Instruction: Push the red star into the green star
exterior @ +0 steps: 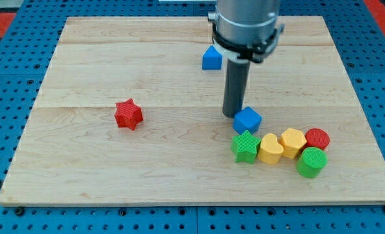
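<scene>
The red star lies alone on the wooden board, left of the middle. The green star lies at the lower right, at the left end of a cluster of blocks. My tip stands on the board just above and left of a blue cube, close to or touching it. The tip is far to the right of the red star and a little above the green star.
Beside the green star lie a yellow heart, a yellow hexagon, a red cylinder and a green cylinder. Another blue block lies near the view's top, left of the arm's grey body.
</scene>
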You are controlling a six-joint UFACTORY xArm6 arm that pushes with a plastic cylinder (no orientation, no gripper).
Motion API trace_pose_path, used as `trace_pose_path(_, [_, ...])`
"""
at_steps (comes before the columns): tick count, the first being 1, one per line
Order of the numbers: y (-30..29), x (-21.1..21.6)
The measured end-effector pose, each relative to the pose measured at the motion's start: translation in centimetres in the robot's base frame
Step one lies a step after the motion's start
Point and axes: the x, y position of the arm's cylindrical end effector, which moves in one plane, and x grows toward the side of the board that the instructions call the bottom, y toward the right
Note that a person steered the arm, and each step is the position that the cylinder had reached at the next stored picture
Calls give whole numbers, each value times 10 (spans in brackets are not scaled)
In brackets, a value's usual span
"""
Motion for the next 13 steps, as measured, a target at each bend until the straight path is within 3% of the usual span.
trace_pose_path(1, [-36,-13])
trace_pose_path(2, [-133,-53])
trace_pose_path(3, [-226,-66])
trace_pose_path(4, [-224,-19])
trace_pose_path(5, [-134,27])
trace_pose_path(6, [-89,37])
trace_pose_path(7, [-192,36])
trace_pose_path(8, [-200,6])
trace_pose_path(9, [-132,-29])
trace_pose_path(10, [-58,43])
trace_pose_path(11, [-80,57])
trace_pose_path(12, [-145,74])
trace_pose_path(13, [-69,111])
